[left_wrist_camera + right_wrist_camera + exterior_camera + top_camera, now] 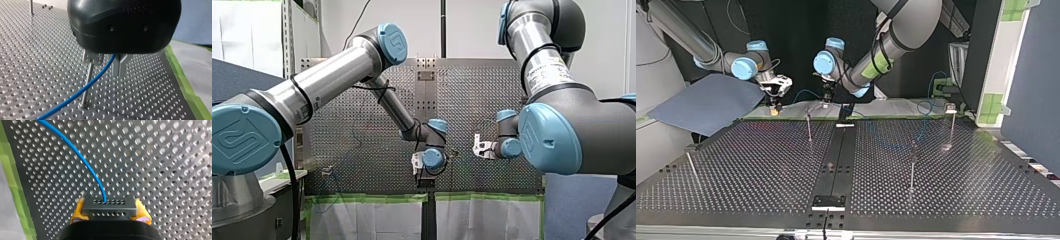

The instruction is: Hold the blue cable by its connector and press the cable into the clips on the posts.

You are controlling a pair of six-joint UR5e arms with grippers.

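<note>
The blue cable [82,160] ends in a dark grey connector [109,213] with rows of small holes. My right gripper [110,206] is shut on that connector, a yellow pad on each side. In the left wrist view the blue cable [75,95] runs out from between the metal fingers of my left gripper [110,67], which is shut on it. It passes close beside a thin post [87,82] whose clip sits level with the fingers. In the top view both grippers hang at the table's far edge, my right gripper [773,107] left of my left gripper [825,102].
More thin posts stand on the perforated table: post one [809,127], post two [912,167], post three [951,125], and one at the left edge [689,167]. A dark rail [836,160] runs down the middle. Green tape [185,85] borders the plate. A blue cloth [706,102] lies beyond.
</note>
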